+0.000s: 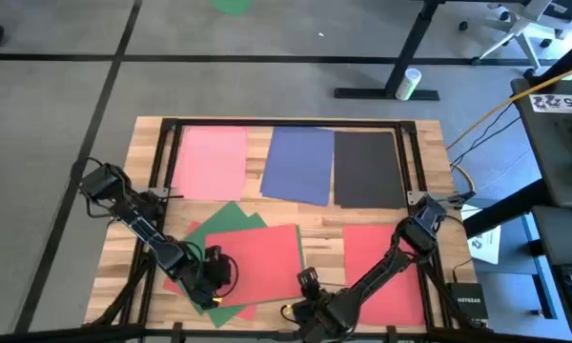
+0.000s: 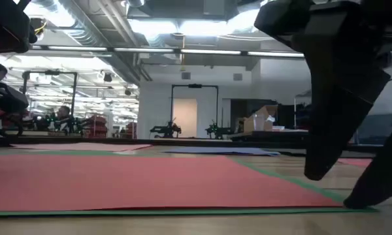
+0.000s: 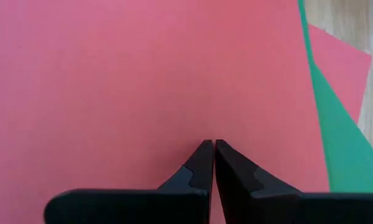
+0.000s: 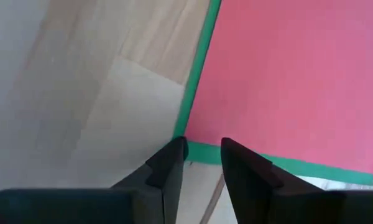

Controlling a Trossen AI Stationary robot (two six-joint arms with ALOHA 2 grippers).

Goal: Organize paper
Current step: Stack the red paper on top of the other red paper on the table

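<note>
Sheets of thin matte construction paper (image 1: 296,164) lie flat across the wooden table (image 1: 143,152) from above, while wrist views show the left gripper (image 3: 211,144) pinched closed over a red sheet (image 3: 143,74), the right gripper (image 4: 202,144) slightly parted beside a green edge (image 4: 199,68).

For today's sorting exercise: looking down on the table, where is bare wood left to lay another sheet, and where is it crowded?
Bare wood runs as a band between the far row, pink sheet, blue sheet and black sheet, and the near sheets. A narrow strip also separates the red sheet from the right red sheet. Near-left is crowded: overlapping red and green sheets under the left gripper; the right gripper sits at their corner.
</note>
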